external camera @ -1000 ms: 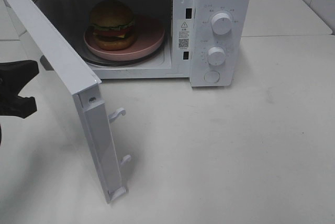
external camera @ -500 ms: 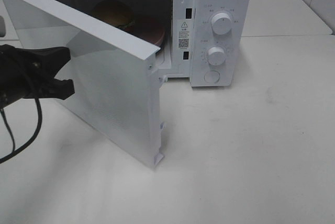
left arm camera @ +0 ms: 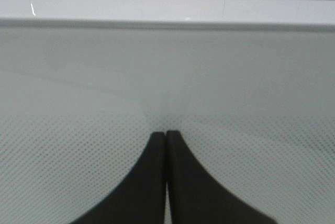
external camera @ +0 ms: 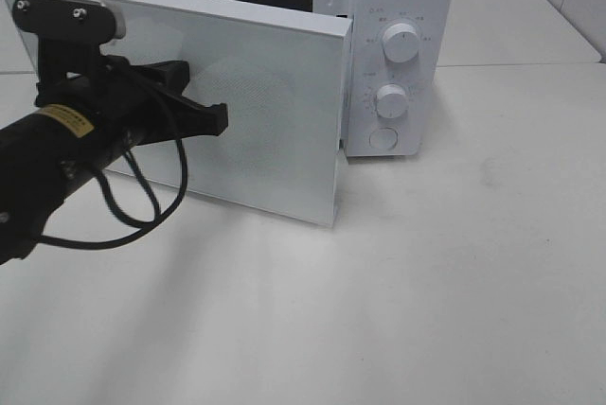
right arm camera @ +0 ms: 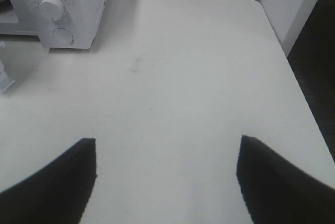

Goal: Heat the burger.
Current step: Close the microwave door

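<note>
My left gripper point(left arm camera: 166, 133), fingers pressed together, touches the microwave door point(external camera: 275, 131); my right gripper point(right arm camera: 167, 143) is spread wide, holding nothing.

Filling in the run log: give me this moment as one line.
microwave door: ajar, nearly shut | left end effector: shut, tips against door | right end effector: open, above table | burger: not in view

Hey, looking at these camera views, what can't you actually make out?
The burger: hidden in every view; the microwave door blocks it in the exterior high view.
Labels around the upper dial: too small to read, exterior high view.
The right gripper: outside the exterior high view; the right wrist picture's edge cuts off all but its fingertips.
</note>
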